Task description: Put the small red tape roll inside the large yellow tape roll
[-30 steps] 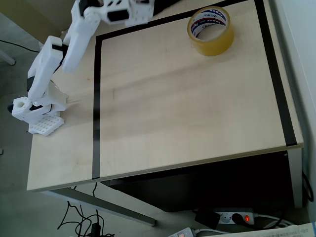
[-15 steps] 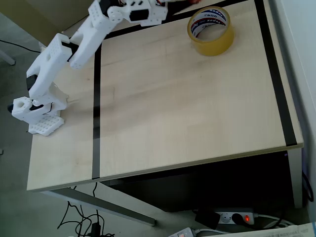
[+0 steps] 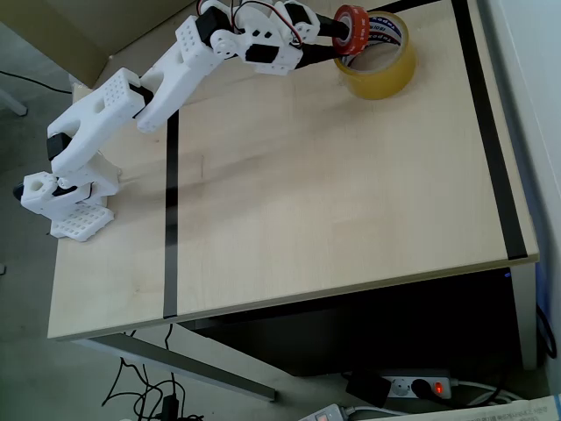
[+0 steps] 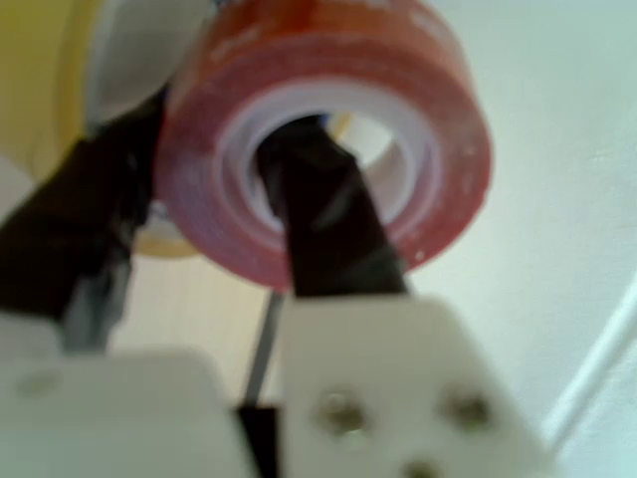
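Jaws: clenched on the small red tape roll (image 4: 323,139); in the wrist view one dark finger (image 4: 328,219) runs through the roll's white core and the other sits outside its left wall.
Gripper (image 3: 337,35): at the upper middle of the overhead view, at the end of the white arm (image 3: 149,96) that reaches across from the left edge of the frame.
Small red tape roll, overhead view (image 3: 351,26): held on edge, its round face turned sideways, over the left rim of the large yellow tape roll (image 3: 379,66).
Small red tape roll, wrist view: fills the upper centre, blurred, with the yellow roll's wall (image 4: 45,80) just behind it at the upper left.
Contact between the rolls: cannot tell whether they touch.
Large yellow tape roll: lies flat on the bench (image 3: 333,193) at the upper right of the overhead view, opening upward, blue and red print on its white core.
Bench: pale wood, with a black tape line (image 3: 168,219) down its left part and another down the right side.
Floor: a power strip (image 3: 412,386) with a red light at the lower edge of the overhead view, beyond the bench top.
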